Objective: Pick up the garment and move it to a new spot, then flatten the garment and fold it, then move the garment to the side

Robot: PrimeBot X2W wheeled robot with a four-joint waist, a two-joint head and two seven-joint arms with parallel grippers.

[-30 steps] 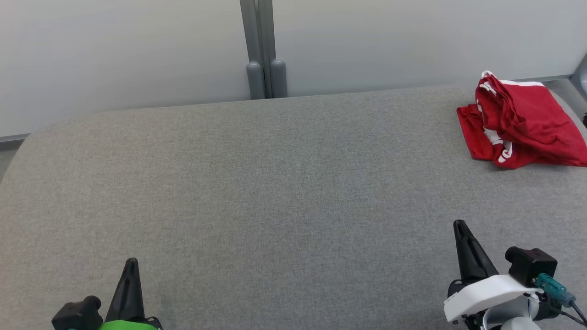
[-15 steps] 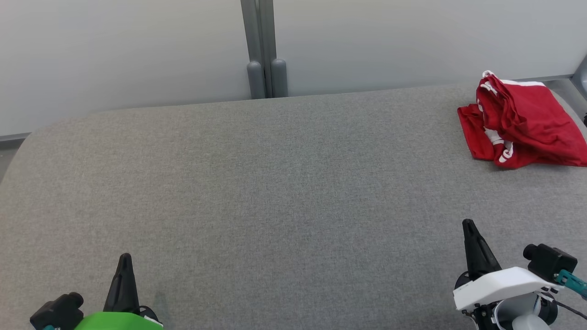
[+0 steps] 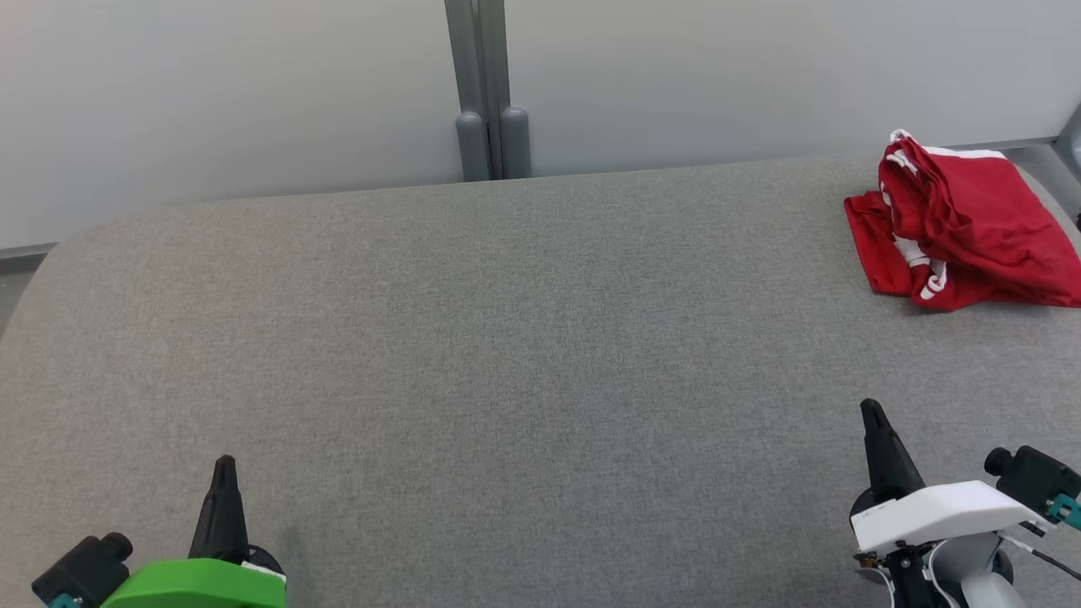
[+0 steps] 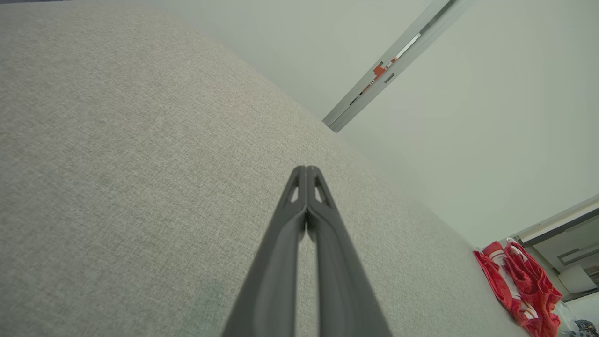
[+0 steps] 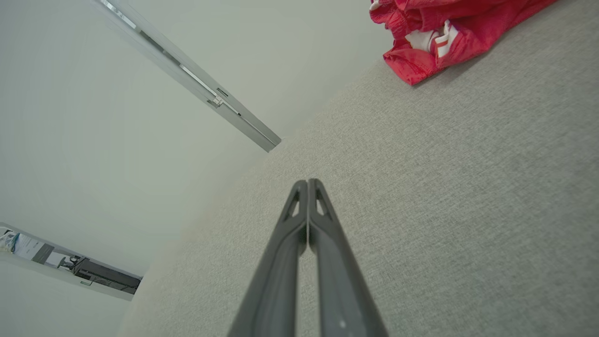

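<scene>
The garment (image 3: 963, 224) is red with white stripes and lies crumpled at the far right corner of the grey table (image 3: 524, 355). It also appears at the lower right of the left wrist view as garment (image 4: 519, 283) and at the top of the right wrist view as garment (image 5: 440, 32). My left gripper (image 3: 225, 464) is shut and holds nothing, low at the near left, far from the cloth. My right gripper (image 3: 870, 409) is shut and holds nothing too, at the near right, well in front of the garment. Both wrist views show fingertips pressed together: left gripper (image 4: 306, 169), right gripper (image 5: 307, 182).
A pale partition wall (image 3: 253, 101) with a grey vertical post (image 3: 481, 93) runs behind the table's far edge. The table's rounded left corner (image 3: 42, 262) and its right edge by the garment bound the surface.
Both arms have drawn slightly outward: the left gripper shifted left, the right gripper shifted right. The garment has stayed put.
</scene>
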